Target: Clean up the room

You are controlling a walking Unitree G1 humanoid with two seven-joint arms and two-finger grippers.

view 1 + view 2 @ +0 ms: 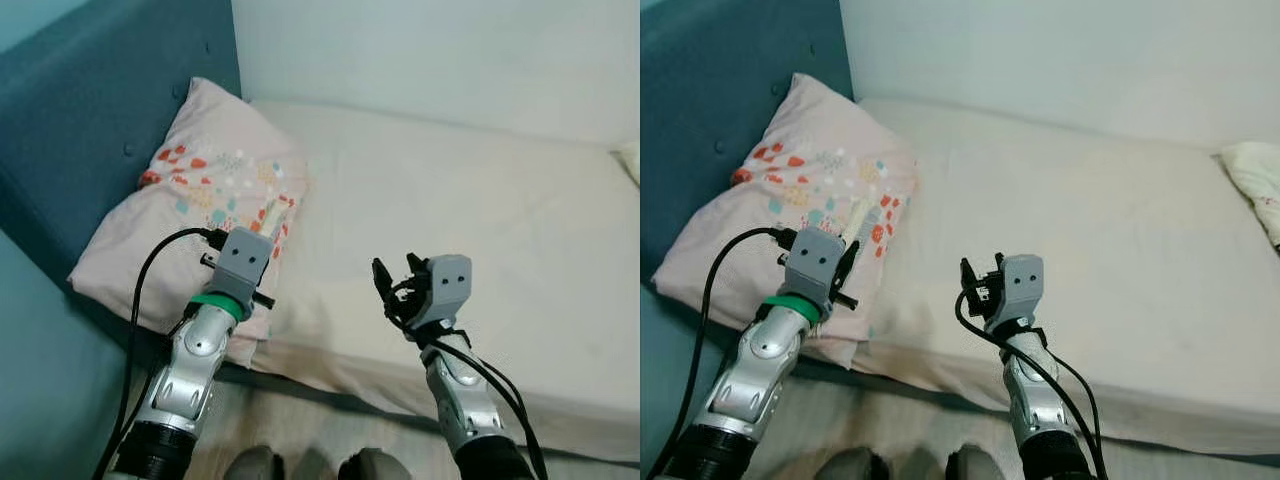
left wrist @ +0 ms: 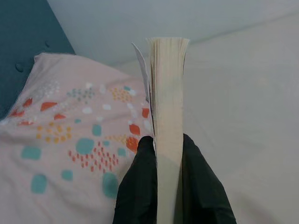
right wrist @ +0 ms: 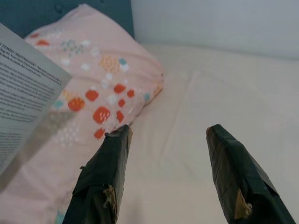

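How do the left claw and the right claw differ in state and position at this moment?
The left claw is shut on a book, gripping it edge-on; the right claw is open with nothing between its fingers. The left claw hangs over the patterned pillow, while the right claw hangs over the bare mattress. Both are raised above the bed's near edge, pointing forward.

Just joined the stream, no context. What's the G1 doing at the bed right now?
It stands at the edge of a bed. The left gripper is shut on a book, held edge-on above the patterned pink pillow that leans against the blue headboard. The right gripper is open and holds nothing, hovering over the cream sheet. A second pillow lies at the far end of the bed.
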